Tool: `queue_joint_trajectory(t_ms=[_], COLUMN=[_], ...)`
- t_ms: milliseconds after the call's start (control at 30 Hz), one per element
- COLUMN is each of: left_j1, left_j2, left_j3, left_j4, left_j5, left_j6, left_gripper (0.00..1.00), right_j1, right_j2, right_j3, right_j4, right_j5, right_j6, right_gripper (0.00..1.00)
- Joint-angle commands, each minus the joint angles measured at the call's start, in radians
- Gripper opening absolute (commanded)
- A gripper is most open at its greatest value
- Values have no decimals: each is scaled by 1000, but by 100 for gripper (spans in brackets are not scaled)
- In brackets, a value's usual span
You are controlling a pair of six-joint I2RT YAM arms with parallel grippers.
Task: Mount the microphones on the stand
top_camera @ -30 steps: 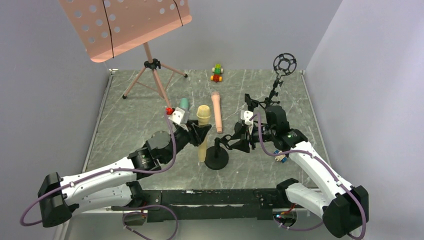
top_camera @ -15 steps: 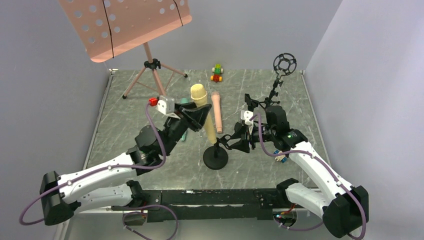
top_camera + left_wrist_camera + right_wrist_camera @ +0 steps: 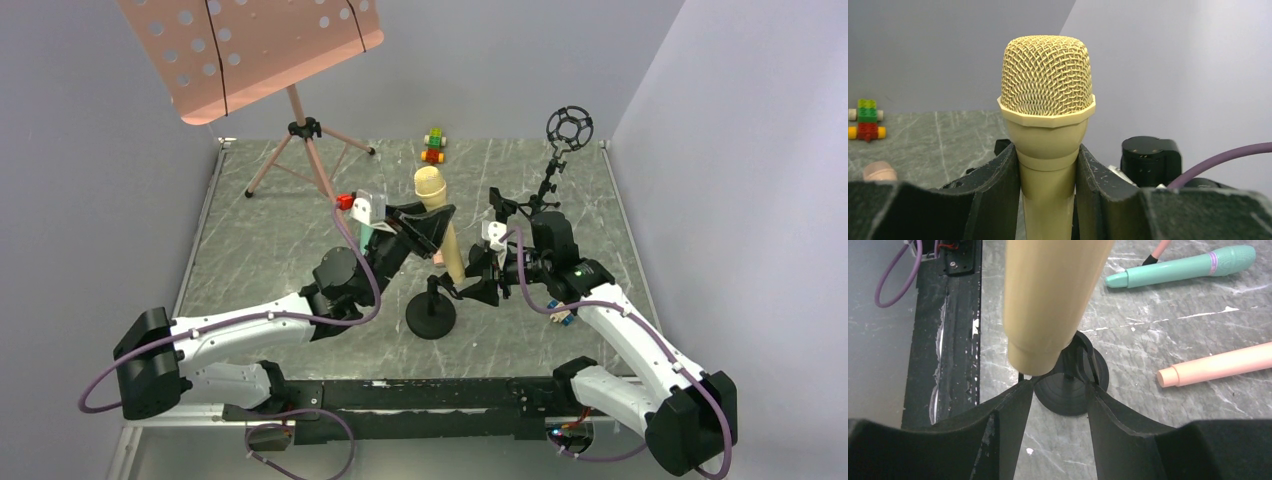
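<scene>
Your left fingers (image 3: 1005, 185) clamp the yellow microphone (image 3: 1046, 100) just below its head, long axis near upright, tail down. The tail hangs just above the stand (image 3: 1070, 400) clip (image 3: 1082, 359), slightly off to one side. Your right fingers (image 3: 1008, 410) bracket that clip; whether they grip it cannot be told

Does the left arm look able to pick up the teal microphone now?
Probably not yet: the left gripper is shut on the yellow microphone, so its jaws are full. The teal microphone itself lies uncovered.
</scene>
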Motion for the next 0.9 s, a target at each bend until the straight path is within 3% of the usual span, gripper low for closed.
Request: queue_joint_trajectory(t_ms=[0, 867], left_j1=[-33, -84], left_j2=[-5, 64], left_j3=[-12, -123], left_j4=[153, 369], left_j5=[-46, -167], left_j6=[15, 118], left_gripper=[0, 0], right_j1=[5, 5], right_j2=[-9, -13], right_j3=[-19, -20], right_j4=[26, 18], right_j5=[-29, -39], right_j6=[2, -1], right_gripper=[58, 58])
